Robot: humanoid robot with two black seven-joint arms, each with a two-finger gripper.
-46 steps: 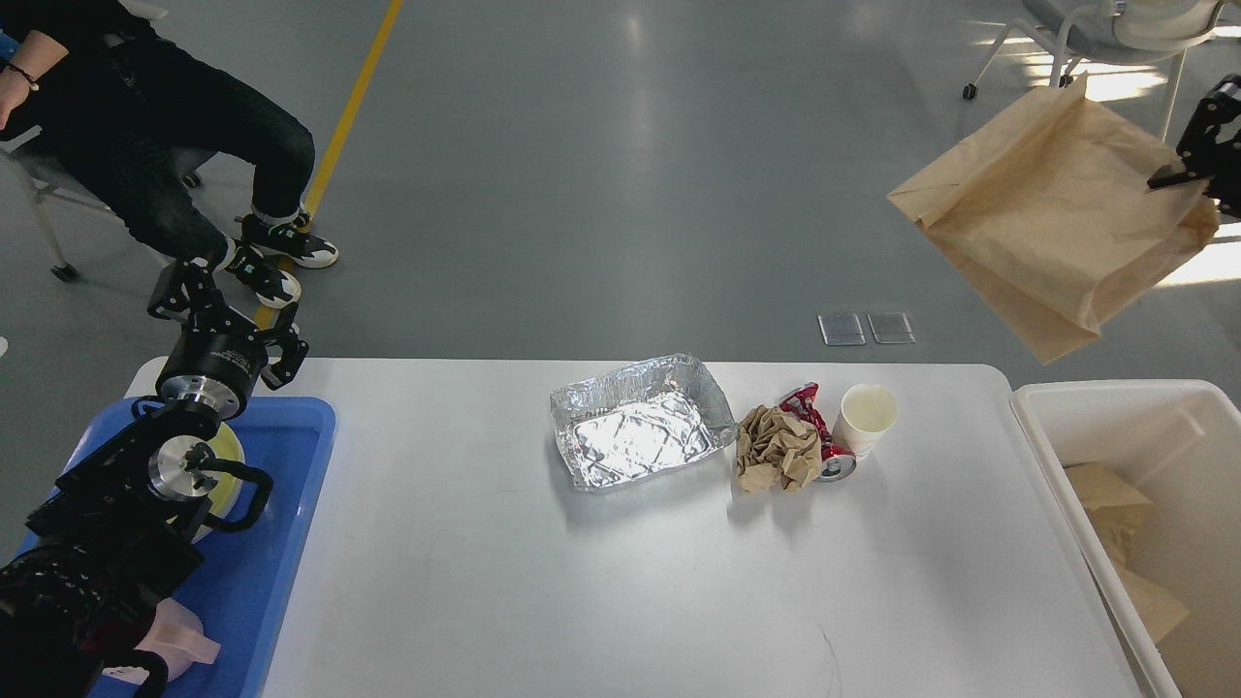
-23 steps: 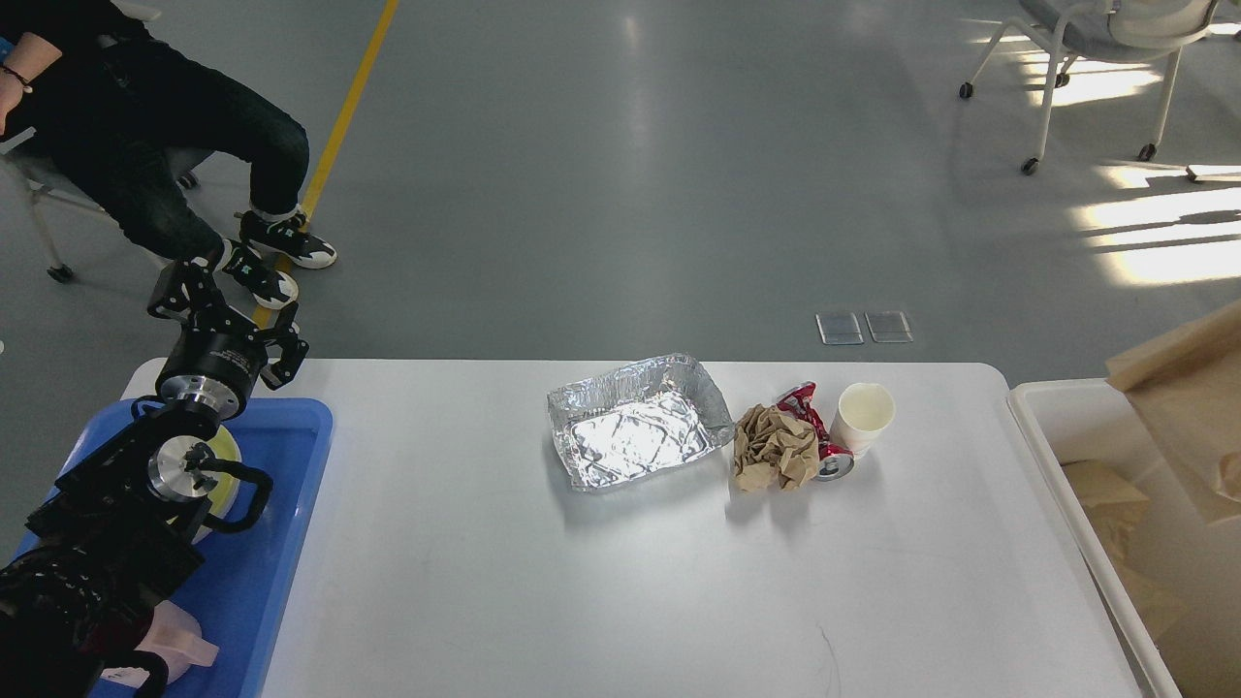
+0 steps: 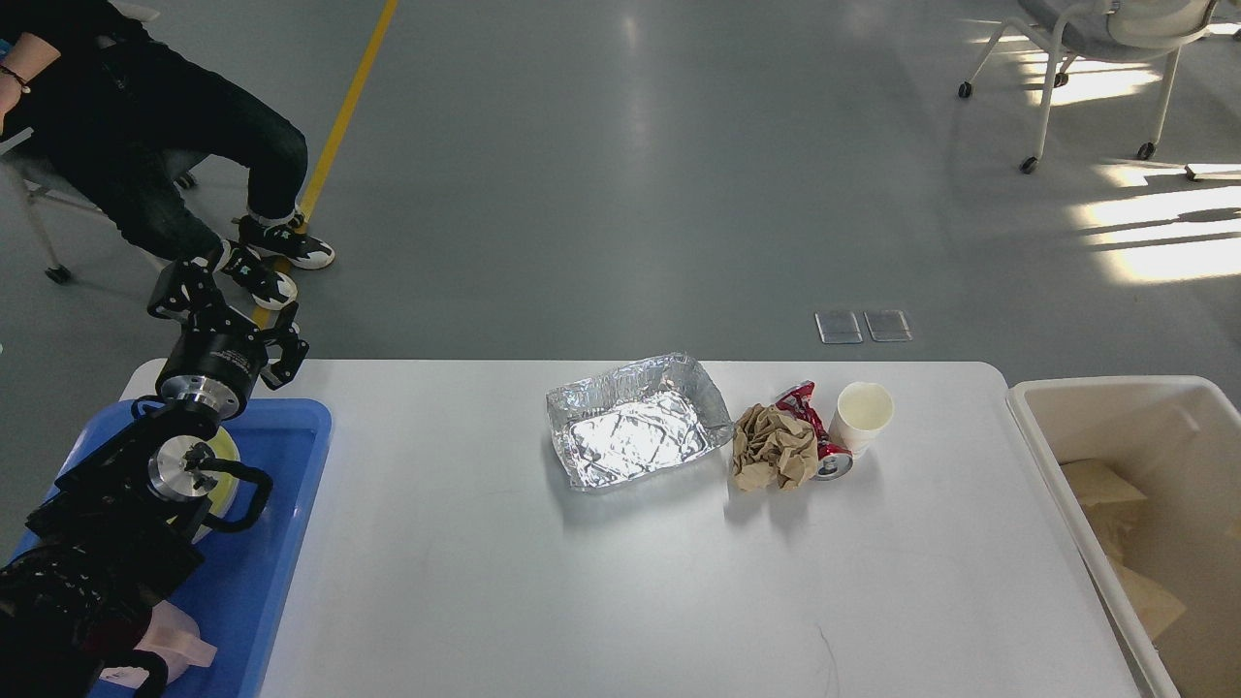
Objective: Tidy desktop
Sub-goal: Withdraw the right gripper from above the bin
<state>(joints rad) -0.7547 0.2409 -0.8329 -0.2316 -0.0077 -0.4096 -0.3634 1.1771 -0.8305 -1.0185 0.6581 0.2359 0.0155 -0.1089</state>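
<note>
The white desktop (image 3: pixel 601 582) carries a crumpled foil tray (image 3: pixel 630 424), a ball of crumpled brown paper (image 3: pixel 773 448), a crushed red can (image 3: pixel 812 434) and a white paper cup (image 3: pixel 863 417), all grouped right of centre at the back. My left gripper (image 3: pixel 228 318) hangs above the table's back left corner, over the blue tray (image 3: pixel 291 504). Its fingers are spread and hold nothing. My right gripper is out of view.
A white plastic bin (image 3: pixel 1105 393) stands off the table's right edge with brown paper bags (image 3: pixel 1134 553) inside. The blue tray holds a pale yellow plate (image 3: pixel 225 456) and a pink item (image 3: pixel 175 635). A seated person (image 3: pixel 145 126) is at the far left, and a wheeled chair (image 3: pixel 1096 39) at the far right.
The large brown paper bag held up at the right a second ago dropped into the white bin. The right gripper left the view. The left arm stayed still.
</note>
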